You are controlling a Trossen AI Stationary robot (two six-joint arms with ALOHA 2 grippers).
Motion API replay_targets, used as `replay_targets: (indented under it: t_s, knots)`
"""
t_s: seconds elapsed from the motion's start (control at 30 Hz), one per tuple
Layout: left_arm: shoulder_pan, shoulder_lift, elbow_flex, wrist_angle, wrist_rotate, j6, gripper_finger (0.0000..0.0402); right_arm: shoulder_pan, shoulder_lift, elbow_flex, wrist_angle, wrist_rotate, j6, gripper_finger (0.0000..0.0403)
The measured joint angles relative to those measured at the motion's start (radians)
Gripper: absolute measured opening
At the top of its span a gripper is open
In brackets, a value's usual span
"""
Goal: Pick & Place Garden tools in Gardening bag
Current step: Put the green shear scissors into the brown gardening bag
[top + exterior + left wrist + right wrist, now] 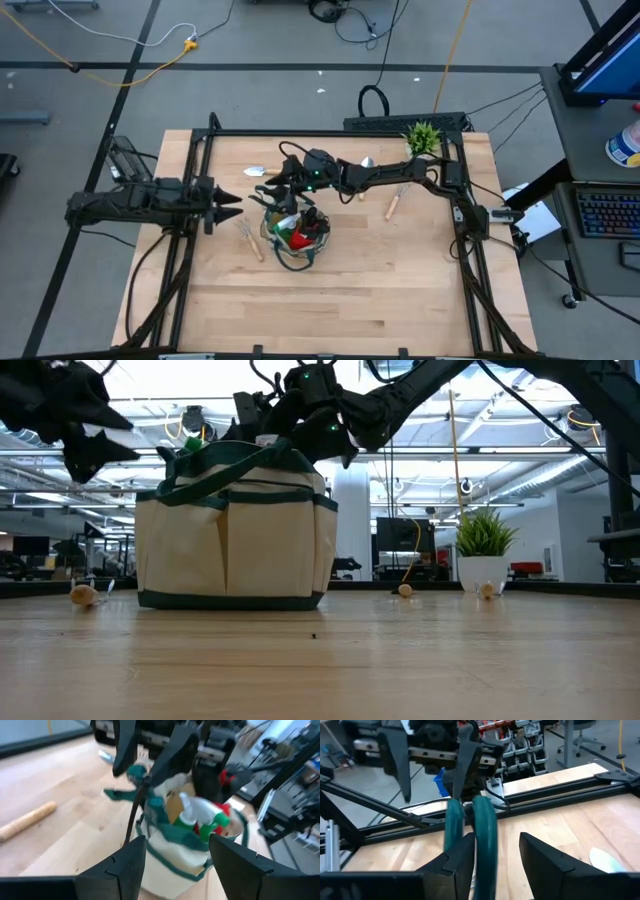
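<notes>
The gardening bag is standing upright near the middle of the desk, already holding a green-and-white spray bottle and a red-and-black glove. Its dark green loop handles are rising in front of my right tool, which is hovering over the bag's far rim; one handle strap is running up between its fingers, which are standing apart without clearly pinching it. My left tool is moving just beside the bag on its left, off the desk surface, its fingers spread and holding nothing.

Around the bag, a small fork with a wooden handle is lying on the desk just left of it, between the bag and my left tool. A metal trowel is lying behind the bag, and another wooden-handled tool is lying to the right under my right arm. A spiky potted plant is standing well apart at the far right corner.
</notes>
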Motion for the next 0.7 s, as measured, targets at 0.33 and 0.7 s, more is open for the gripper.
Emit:
replay_targets:
  t_s: [0.33, 0.7]
  knots:
    - [0.000, 0.174, 0.000, 0.080, 0.000, -0.003, 0.0225, -0.007, 0.000, 0.000, -0.051, 0.042, -0.008, 0.0117]
    - [0.000, 0.259, 0.000, 0.118, -0.043, -0.006, 0.0225, 0.013, 0.000, 0.000, -0.072, 0.054, -0.032, 0.0050]
